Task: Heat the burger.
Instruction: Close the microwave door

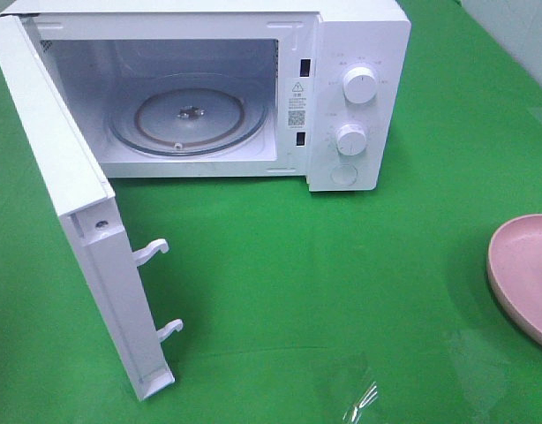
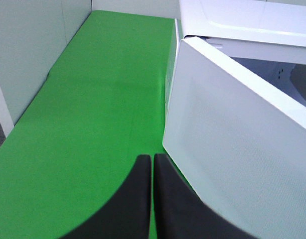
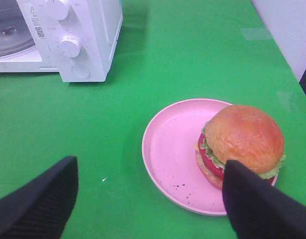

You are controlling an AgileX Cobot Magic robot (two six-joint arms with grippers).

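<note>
Burger (image 3: 242,139) on pink plate (image 3: 173,149); right tool (image 3: 148,199) spread wide above; microwave (image 3: 78,35) beyond.

One microwave (image 1: 253,88) stands on the one green table (image 1: 342,291), with its one door (image 1: 77,230) swung wide. Two white latch hooks (image 1: 152,252) stick out of the door's edge. Inside sits one glass turntable (image 1: 187,119). The control panel carries two round knobs (image 1: 359,86) and, under them, one round button (image 1: 344,174). Beside the opening are two dark latch slots (image 1: 304,67). One pink plate (image 3: 175,154) lies below the right arm's spread jaws. On that plate rests one burger (image 3: 241,144), just by one of those jaws.
</note>
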